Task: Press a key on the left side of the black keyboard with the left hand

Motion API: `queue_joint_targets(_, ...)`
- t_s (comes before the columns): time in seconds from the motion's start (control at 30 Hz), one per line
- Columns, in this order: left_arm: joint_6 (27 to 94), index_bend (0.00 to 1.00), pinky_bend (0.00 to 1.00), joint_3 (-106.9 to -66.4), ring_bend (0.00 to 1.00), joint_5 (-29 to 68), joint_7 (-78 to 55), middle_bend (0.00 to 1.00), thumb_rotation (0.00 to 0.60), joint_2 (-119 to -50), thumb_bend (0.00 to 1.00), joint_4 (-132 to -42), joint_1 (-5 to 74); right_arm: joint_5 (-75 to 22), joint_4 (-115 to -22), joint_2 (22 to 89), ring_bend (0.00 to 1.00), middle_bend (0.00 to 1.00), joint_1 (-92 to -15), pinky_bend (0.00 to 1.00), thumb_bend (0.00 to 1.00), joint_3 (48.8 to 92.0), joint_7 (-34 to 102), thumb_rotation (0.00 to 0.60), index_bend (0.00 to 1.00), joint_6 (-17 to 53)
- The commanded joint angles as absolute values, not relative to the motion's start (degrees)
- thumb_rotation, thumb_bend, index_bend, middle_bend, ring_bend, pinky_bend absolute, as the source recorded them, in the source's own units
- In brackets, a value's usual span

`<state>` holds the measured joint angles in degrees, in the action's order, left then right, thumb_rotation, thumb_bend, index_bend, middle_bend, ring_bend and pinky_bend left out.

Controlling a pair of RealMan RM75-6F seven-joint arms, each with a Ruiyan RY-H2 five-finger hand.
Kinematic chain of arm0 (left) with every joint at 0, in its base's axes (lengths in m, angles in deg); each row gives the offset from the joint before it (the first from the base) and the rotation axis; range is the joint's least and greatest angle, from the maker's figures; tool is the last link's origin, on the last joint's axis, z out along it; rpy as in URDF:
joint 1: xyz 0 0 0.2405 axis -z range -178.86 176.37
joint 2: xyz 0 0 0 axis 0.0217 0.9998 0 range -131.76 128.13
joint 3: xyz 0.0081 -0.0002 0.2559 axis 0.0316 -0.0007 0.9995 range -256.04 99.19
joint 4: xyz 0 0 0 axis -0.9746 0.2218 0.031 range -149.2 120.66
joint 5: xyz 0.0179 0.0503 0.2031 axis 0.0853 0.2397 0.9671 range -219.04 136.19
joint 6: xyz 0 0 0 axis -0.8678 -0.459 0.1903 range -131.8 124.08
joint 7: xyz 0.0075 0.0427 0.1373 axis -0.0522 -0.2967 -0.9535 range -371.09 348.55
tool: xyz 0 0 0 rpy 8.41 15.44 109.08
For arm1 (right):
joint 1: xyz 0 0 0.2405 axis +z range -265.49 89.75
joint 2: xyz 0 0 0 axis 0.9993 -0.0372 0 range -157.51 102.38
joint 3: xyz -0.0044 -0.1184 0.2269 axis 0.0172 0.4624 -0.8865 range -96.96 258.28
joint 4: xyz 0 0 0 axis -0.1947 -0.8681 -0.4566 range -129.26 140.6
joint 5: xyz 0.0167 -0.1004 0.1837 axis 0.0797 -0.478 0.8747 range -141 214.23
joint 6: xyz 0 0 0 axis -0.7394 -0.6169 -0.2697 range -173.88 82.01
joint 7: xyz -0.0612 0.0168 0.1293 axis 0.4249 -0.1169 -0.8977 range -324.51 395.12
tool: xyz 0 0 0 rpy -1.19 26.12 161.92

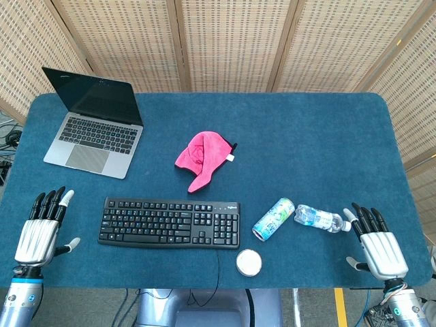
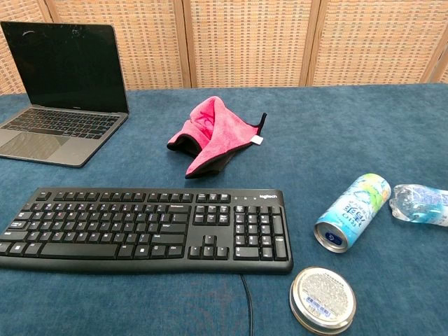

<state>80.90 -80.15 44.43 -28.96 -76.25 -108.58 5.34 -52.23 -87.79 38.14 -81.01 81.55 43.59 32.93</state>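
Observation:
The black keyboard (image 1: pixel 169 222) lies flat near the table's front edge; in the chest view the keyboard (image 2: pixel 143 227) fills the lower left. My left hand (image 1: pixel 42 229) hovers palm down above the blue cloth, to the left of the keyboard and apart from it, fingers spread and holding nothing. My right hand (image 1: pixel 375 242) hovers at the front right, fingers apart, its fingertips close to a plastic bottle. Neither hand shows in the chest view.
An open laptop (image 1: pixel 95 122) stands at the back left. A pink cloth (image 1: pixel 201 157) lies behind the keyboard. A can (image 1: pixel 273 219) on its side, a small water bottle (image 1: pixel 319 218) and a round tin lid (image 1: pixel 248 261) sit to the keyboard's right.

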Motion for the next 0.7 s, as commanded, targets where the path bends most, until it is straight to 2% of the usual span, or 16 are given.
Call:
queue_joint_targets(0.03, 80.9, 0.0, 0.0, -80.1, 0.0, 44.4, -29.0, 0.0, 0.6, -76.3, 0.13, -108.6, 5.3, -52.2, -87.8, 38.1, 0.0, 0.0, -81.0, 0.0, 0.03, 81.6, 43.6, 0.6, 0.0, 32.9)
queue_joint_targets(0.7, 80.9, 0.0, 0.0, -80.2, 0.0, 44.5, -28.8, 0.0, 0.6, -76.1, 0.14, -108.6, 5.4, -52.2, -87.9, 38.2, 0.0, 0.0, -81.0, 0.0, 0.02, 81.5, 43.8, 0.6, 0.0, 32.9)
